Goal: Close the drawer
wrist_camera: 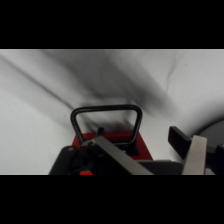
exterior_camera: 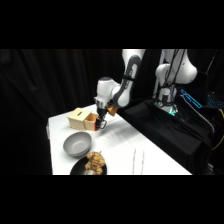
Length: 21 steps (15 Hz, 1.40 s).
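The light tan wooden box (exterior_camera: 78, 116) stands at the table's far left, and its drawer (exterior_camera: 91, 122) with the orange-brown front sticks out toward the arm. My gripper (exterior_camera: 101, 124) hangs right at that front. In the wrist view the red-brown drawer front (wrist_camera: 114, 139) carries a black loop handle (wrist_camera: 106, 111), close ahead of my gripper (wrist_camera: 137, 140). The gripper is open. One metal finger (wrist_camera: 117, 157) reaches under the handle and the other finger (wrist_camera: 196, 154) stands well off to the right. Nothing is clamped between them.
A grey bowl (exterior_camera: 77, 144) sits just in front of the box. A black plate (exterior_camera: 80, 168) with browned food (exterior_camera: 95, 162) lies at the table's near edge. Thin metal tongs (exterior_camera: 138, 161) lie to the right of the plate. Black cloth (exterior_camera: 165, 125) borders the table on the right.
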Available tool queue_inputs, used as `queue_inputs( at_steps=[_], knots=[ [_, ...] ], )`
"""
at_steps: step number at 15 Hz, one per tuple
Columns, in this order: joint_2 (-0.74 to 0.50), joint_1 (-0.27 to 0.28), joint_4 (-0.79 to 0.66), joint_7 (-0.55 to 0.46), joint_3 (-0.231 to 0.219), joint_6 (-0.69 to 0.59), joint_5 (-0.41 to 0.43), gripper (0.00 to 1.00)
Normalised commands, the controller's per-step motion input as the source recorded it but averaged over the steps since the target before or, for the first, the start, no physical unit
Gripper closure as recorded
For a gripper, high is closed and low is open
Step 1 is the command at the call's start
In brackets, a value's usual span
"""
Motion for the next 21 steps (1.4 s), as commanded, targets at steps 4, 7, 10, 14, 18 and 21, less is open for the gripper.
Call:
queue_inputs(
  at_steps=[4,7,10,14,18,21],
  knots=[
    [0.16,0.143,0.14,0.03,-0.124,0.14,0.098,0.00],
    [0.10,0.098,0.16,-0.01,-0.115,0.06,0.086,0.00],
    [0.11,0.044,0.22,-0.05,-0.088,-0.02,0.083,0.00],
    [0.14,0.007,0.30,-0.08,-0.073,-0.11,0.059,0.00],
    [0.12,-0.093,0.38,-0.16,-0.007,-0.20,0.029,0.00],
    [0.06,-0.159,0.36,-0.21,0.037,-0.21,0.008,0.00]
  ],
)
